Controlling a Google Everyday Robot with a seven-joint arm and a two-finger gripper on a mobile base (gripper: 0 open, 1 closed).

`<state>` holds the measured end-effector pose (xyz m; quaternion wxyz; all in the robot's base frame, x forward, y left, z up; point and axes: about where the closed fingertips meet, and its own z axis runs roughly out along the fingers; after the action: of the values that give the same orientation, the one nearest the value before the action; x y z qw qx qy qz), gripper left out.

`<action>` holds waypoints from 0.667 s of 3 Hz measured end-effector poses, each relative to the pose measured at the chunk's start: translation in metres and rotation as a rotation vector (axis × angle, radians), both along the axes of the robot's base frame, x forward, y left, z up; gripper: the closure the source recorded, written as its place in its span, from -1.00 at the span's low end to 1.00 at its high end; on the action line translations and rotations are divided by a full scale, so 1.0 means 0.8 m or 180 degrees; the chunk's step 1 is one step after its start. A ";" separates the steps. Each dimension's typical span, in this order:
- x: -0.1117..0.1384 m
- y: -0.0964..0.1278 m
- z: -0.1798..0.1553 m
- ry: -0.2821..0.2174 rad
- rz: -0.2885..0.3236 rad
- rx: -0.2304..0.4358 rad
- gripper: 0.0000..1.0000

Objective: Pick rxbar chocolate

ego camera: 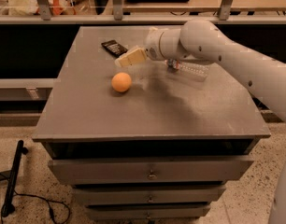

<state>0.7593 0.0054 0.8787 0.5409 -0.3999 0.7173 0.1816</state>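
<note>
My end effector (130,57), a pale cream-coloured wedge at the tip of my white, rounded arm (213,43), is over the far-left part of the flat grey surface (157,111). It points left and slightly towards the front edge. It is fully open, and nothing shows in its grasp.

The rxbar chocolate (114,47), a small flat black rectangular wrapped bar with pale lettering on its face, lies flat on the surface near the far edge, left of centre. It is set at a slant to the edges. My end effector is just beside the bar's near right end, and its tip reaches down past that end. I cannot tell whether the two touch or whether I am above it.

A round orange ball (121,82) rests on the surface nearer the front, just below the tip of my end effector and apart from the bar. A clear plastic water bottle (189,69) lies on its side to the right, partly under my arm, well apart from the bar.

The surface tops a grey cabinet of stacked metal drawers (152,171). It stands on a speckled floor (35,204), where a thin black pole (13,181) leans at the left.
</note>
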 end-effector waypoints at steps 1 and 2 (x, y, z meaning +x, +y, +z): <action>0.003 0.004 -0.001 0.0036 -0.0042 0.0035 -1.00; 0.007 0.018 -0.009 0.0119 -0.0007 0.0039 -1.00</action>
<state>0.7652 0.0200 0.8717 0.5300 -0.3924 0.7266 0.1928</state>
